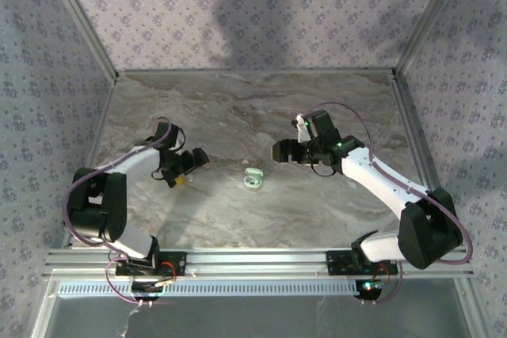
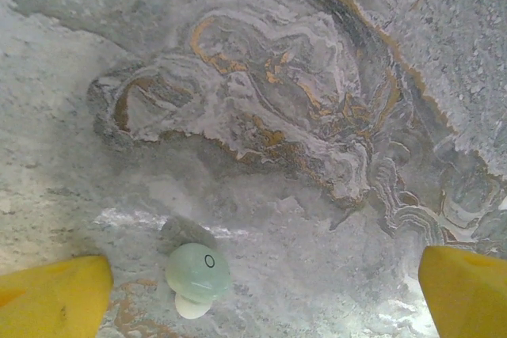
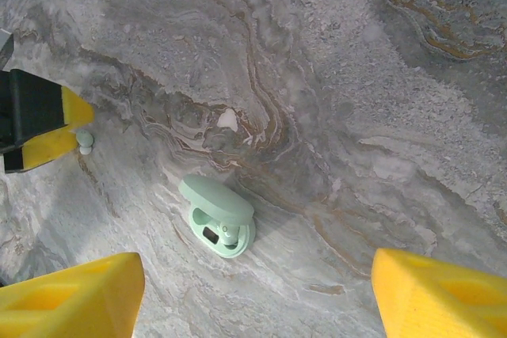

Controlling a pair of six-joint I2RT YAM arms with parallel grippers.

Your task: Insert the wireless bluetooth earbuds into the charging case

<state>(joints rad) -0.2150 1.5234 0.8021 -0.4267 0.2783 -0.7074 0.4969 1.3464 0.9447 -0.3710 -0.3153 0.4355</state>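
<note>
the left pincer (image 2: 260, 294) is held low over the surface (image 2: 317, 77). its yellow fingers (image 2: 55, 298) are set wide apart and clamped on nothing. one earbud (image 2: 198, 273), pale green with a white tip, lies on the surface between those fingers. it is apart from both and offset toward the finger at the left of the wrist view. its white tip is turned toward the wrist camera, so its axis runs roughly across the line on which the fingers close. a sideways correction toward the earbud is judged necessary before closing.

the charging case (image 1: 253, 179) stands open on the surface between the two arms. in the top view it lies to the right of the left pincer and somewhat nearer the right pincer (image 3: 257, 298). the right pincer is held above the surface with its fingers apart and nothing gripped. the case lies ahead of it and left of its centre line, with its long axis diagonal and its lid folded back.

the left arm is judged the nearer to the loose earbud, and a rightward carry to the case would be required.

a small pale shape is seen inside the case beside a dark well; whether it is a seated earbud cannot be made out. the fingers are cut off at the lower edge of both wrist views.
</note>
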